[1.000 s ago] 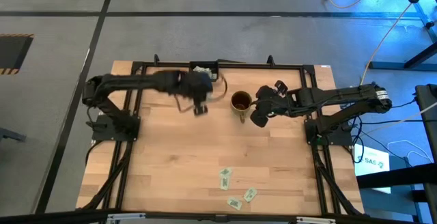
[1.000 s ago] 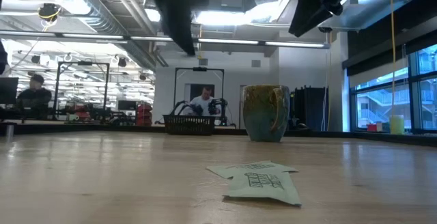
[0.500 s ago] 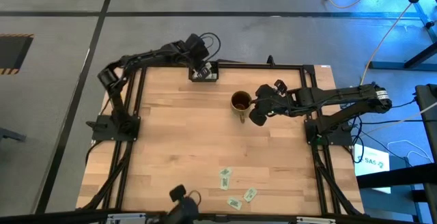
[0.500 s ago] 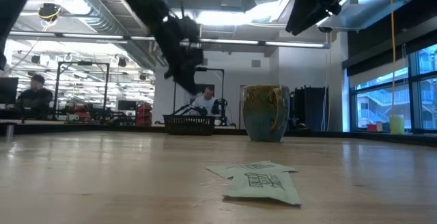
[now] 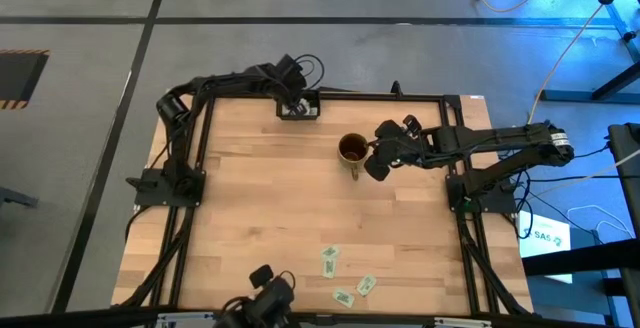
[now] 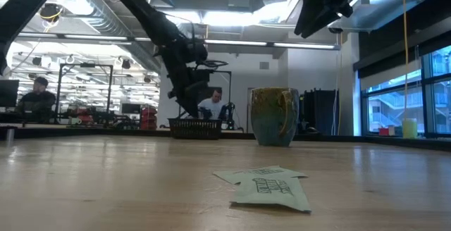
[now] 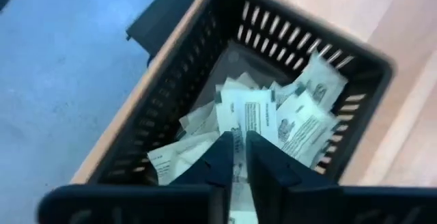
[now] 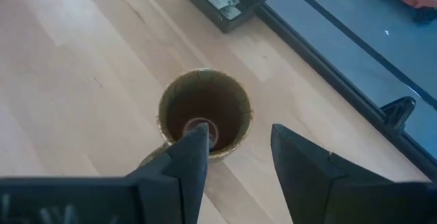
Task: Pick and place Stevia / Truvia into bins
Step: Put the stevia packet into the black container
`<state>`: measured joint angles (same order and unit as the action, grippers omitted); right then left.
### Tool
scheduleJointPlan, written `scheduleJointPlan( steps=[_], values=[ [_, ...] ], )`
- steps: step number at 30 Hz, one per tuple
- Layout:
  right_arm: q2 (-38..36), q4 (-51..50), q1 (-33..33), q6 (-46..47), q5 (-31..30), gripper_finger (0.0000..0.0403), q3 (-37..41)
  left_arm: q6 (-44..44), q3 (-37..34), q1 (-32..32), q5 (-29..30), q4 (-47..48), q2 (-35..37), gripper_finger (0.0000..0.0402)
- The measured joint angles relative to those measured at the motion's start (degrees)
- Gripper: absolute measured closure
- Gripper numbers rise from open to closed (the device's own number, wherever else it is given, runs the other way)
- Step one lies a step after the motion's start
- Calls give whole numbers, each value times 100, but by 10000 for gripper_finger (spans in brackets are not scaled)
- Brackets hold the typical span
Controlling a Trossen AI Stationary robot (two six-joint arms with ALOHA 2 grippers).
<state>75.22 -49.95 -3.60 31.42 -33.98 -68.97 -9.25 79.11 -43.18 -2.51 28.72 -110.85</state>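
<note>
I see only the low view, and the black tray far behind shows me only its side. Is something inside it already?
Observer: Yes. The left wrist view shows the black tray holding a pile of sachets, with the left claw directly above them.
Operator: And the mug, does it hold any?
Observer: In the right wrist view the mug holds no sachet. The open right claw hovers above it.
Operator: How many sachets lie loose?
Observer: The high view shows four loose sachets, on the side far from the tray.
</note>
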Motion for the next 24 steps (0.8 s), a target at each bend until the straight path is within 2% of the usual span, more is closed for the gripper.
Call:
scheduleJointPlan(
  steps=[5,9,13,17,24],
  values=[
    [-1,0,0,2,8,240,0,141,0,12,-5,-20,365,322],
    [-2,1,-49,-71,135,240,0,145,0,110,-15,71,938,302],
    [0,209,-241,-446,569,240,0,213,0,454,-513,288,1635,301],
    [22,741,-568,-894,1067,240,0,303,2,1050,-984,579,2288,308],
    [413,1661,-1296,-1705,1605,240,0,735,2,2536,-795,2016,2798,319]
  ],
)
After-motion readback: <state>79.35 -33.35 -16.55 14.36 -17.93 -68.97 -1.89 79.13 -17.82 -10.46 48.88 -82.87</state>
